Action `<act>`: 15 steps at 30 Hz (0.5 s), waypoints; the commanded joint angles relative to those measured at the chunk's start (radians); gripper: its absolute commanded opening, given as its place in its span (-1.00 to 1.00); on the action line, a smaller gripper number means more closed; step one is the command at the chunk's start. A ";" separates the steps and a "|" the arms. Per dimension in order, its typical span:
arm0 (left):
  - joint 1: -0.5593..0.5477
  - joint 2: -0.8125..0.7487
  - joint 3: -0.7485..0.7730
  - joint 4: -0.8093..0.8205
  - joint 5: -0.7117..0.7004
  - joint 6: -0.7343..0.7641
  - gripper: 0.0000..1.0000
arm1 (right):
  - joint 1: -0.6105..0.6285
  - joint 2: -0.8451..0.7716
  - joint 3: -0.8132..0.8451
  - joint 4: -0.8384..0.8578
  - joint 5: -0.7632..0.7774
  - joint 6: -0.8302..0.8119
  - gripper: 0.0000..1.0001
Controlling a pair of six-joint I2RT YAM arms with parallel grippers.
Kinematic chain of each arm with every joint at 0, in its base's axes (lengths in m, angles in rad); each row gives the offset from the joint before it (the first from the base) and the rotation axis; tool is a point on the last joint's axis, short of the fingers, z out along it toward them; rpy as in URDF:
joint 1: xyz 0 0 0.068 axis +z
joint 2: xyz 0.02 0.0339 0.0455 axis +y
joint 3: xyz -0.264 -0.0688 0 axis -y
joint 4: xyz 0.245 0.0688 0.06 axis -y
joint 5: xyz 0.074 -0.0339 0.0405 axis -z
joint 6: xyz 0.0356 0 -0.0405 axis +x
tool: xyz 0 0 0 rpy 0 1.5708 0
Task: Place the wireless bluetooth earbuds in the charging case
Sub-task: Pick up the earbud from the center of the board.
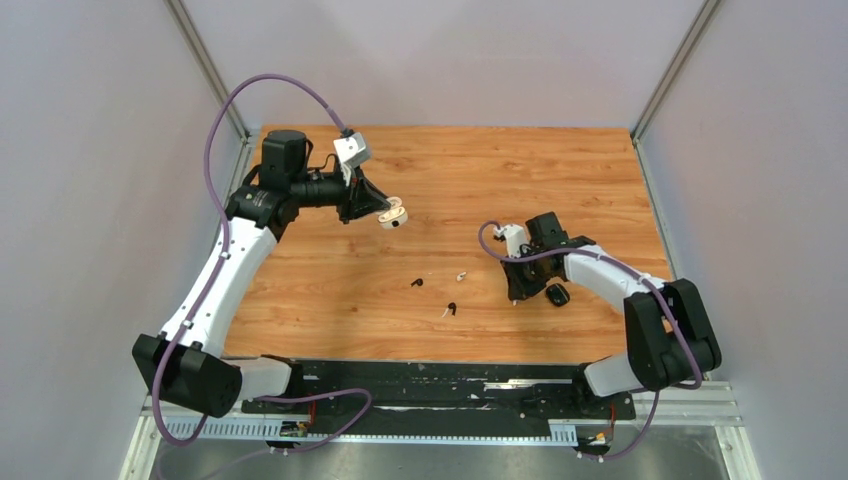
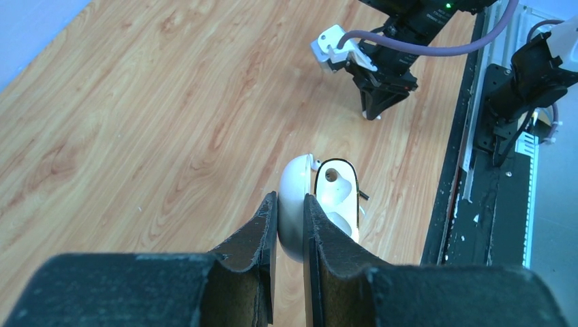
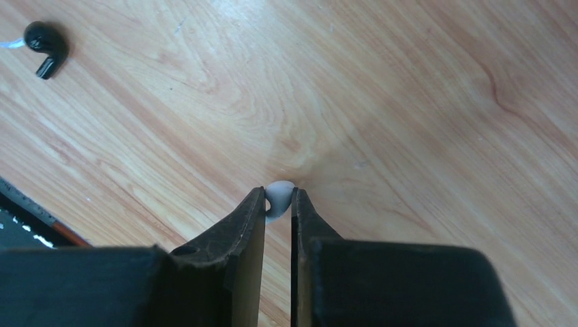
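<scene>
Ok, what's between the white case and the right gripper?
Top view: a loose white earbud lies between the white case and right gripper, a black earbud just left of it.

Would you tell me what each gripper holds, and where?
Left gripper: white charging case, clamped by its rounded half. Right gripper: white earbud, pinched at the fingertips, rounded head protruding.

Right gripper [image 3: 278,199] pinches a white earbud [image 3: 279,190] between its fingertips, over the wooden table [image 3: 409,102] — a black earbud [image 3: 46,42] lies well apart, up-left of the gripper.
</scene>
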State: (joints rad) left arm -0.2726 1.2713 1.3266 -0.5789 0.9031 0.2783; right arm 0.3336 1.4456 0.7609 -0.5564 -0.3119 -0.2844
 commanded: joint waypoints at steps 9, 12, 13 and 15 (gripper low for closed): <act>-0.002 0.028 0.016 0.000 0.050 -0.019 -1.00 | -0.110 -0.119 0.170 -0.037 -0.506 -0.037 -0.97; -0.004 0.062 0.065 -0.040 0.086 -0.008 -1.00 | -0.110 -0.202 0.247 0.021 -0.589 -0.016 -0.99; -0.005 0.071 0.077 -0.074 0.105 -0.001 -1.00 | -0.110 -0.230 0.269 0.062 -0.610 -0.010 -0.99; -0.008 0.098 0.118 -0.119 0.124 0.013 -1.00 | -0.108 -0.266 0.310 0.135 -0.691 -0.039 -0.97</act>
State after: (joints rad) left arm -0.2737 1.3323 1.3537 -0.6228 0.9493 0.2745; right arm 0.2237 1.2869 0.9604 -0.5751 -0.7712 -0.3031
